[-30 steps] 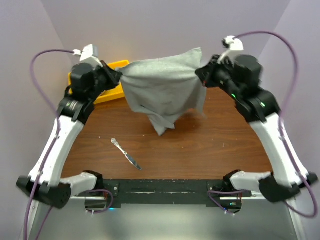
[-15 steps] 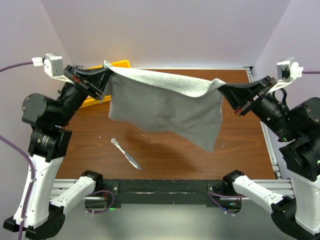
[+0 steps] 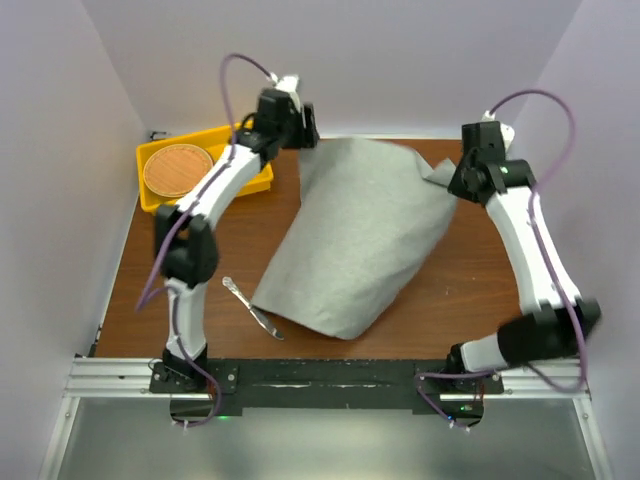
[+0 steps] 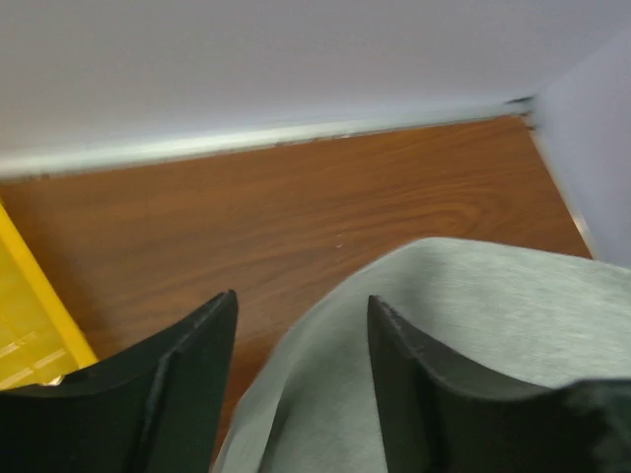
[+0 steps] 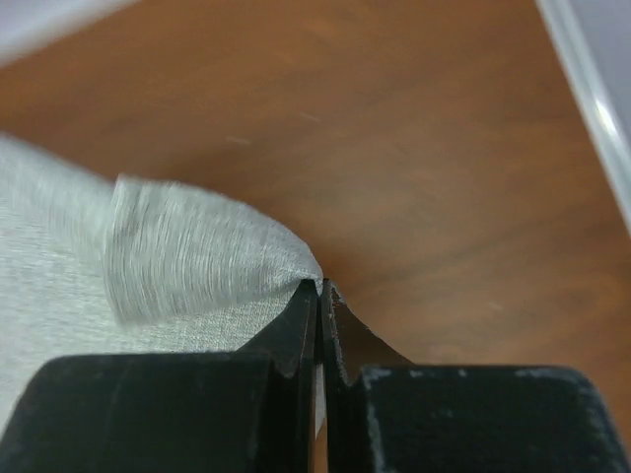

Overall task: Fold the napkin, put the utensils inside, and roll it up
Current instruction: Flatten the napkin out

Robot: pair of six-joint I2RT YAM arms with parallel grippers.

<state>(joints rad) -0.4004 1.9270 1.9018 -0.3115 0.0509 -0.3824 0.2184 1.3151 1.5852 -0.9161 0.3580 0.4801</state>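
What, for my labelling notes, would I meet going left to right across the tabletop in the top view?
In order: round woven disc in the yellow tray → knife → napkin.

Grey napkin spread slantwise across table, far-right corner bunched up. Silver knife diagonal, just beside near-left edge.

Pale lilac walls; brown wood tbl.
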